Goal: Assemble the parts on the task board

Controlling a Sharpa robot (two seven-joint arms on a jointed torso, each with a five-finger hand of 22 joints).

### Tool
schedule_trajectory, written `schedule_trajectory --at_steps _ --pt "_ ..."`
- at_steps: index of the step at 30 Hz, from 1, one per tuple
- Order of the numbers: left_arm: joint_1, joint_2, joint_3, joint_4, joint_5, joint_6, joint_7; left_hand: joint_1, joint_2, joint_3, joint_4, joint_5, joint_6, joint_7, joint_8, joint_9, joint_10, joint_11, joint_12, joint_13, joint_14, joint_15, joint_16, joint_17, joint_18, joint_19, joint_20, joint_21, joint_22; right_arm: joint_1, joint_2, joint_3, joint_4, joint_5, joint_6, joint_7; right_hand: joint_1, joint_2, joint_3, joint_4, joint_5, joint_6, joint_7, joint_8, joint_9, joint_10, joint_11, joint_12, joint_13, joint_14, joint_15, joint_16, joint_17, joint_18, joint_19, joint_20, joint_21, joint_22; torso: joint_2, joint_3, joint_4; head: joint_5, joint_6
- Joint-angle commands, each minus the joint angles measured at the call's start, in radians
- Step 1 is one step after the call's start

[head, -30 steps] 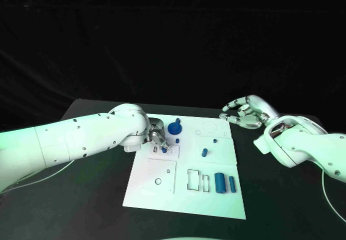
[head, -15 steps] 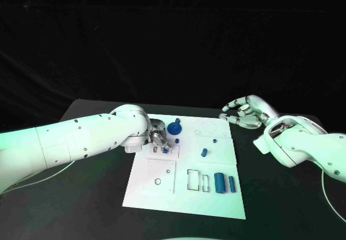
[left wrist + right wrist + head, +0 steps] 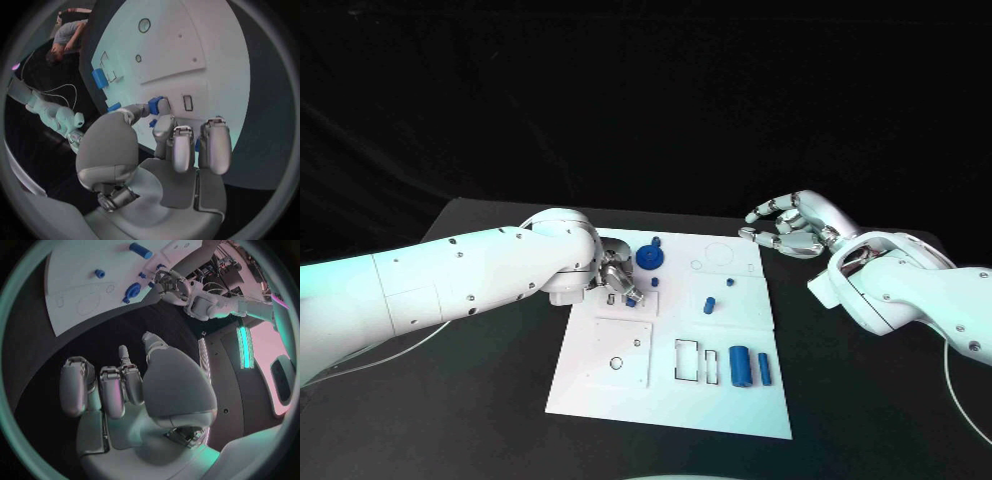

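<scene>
The white task board (image 3: 672,340) lies in the middle of the table. My left hand (image 3: 617,278) hovers over its far left section and pinches a small blue part (image 3: 156,105) between thumb and finger, close beside a small rectangular slot (image 3: 188,102). A blue round part (image 3: 648,258) and a small blue peg (image 3: 655,282) stand just right of that hand. Another blue peg (image 3: 710,304) sits mid-board. Two blue cylinders (image 3: 738,365) lie at the near right. My right hand (image 3: 788,228) hangs off the board's far right corner, fingers curled in on nothing.
The board (image 3: 187,45) has a rectangular outline (image 3: 692,360) beside the cylinders and round holes (image 3: 619,363) in its near left panel. Black table (image 3: 473,400) surrounds the board on all sides. A cable (image 3: 956,400) trails from my right arm.
</scene>
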Motion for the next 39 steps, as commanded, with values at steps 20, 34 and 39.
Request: schedule_trajectory --at_steps 20,34,39 --pt "-0.008 -0.008 -0.006 0.004 -0.008 -0.026 -0.004 0.088 -0.017 0.173 -0.102 0.024 -0.017 0.011 0.009 0.02 0.002 0.008 -0.022 -0.012 0.106 0.001 0.003 0.263 -0.007 0.005 0.0 0.006 0.005 -0.002 0.001 0.0 0.0 -0.011 0.009 0.004 -0.012 0.0 -0.007 0.001 -0.007 -0.007 -0.004 0.006 0.002 -0.001 -0.003 -0.002 0.126 0.083 -0.007 -0.004 0.151 0.006 0.001 -0.005 -0.006 0.099 0.0 0.0005 -0.0009 0.001 -0.005" --pt "-0.009 -0.012 -0.006 0.004 -0.011 -0.001 -0.007 0.086 -0.018 0.184 -0.104 0.027 -0.015 0.011 0.01 0.021 0.003 0.008 -0.023 -0.012 0.106 0.002 0.003 0.263 -0.007 0.006 0.001 0.006 0.006 -0.002 0.0 0.0 -0.001 -0.01 0.013 0.005 -0.013 0.001 -0.007 0.001 -0.009 -0.006 -0.004 0.007 0.002 0.0 -0.004 -0.002 0.127 0.083 -0.007 -0.005 0.15 0.006 0.001 -0.006 -0.006 0.098 0.0 0.0007 -0.0004 0.001 -0.007" --pt "-0.009 -0.015 -0.006 0.004 -0.012 0.009 -0.008 0.085 -0.018 0.186 -0.104 0.028 -0.015 0.011 0.01 0.022 0.004 0.008 -0.021 -0.01 0.106 0.002 0.003 0.263 -0.007 0.006 0.001 0.007 0.007 -0.002 0.0 0.0 -0.001 -0.01 0.013 0.005 -0.013 0.001 -0.007 0.001 -0.009 -0.006 -0.004 0.007 0.002 0.0 -0.004 -0.002 0.127 0.083 -0.007 -0.005 0.15 0.006 0.001 -0.006 -0.006 0.098 0.0 0.0005 -0.0007 0.002 -0.008"
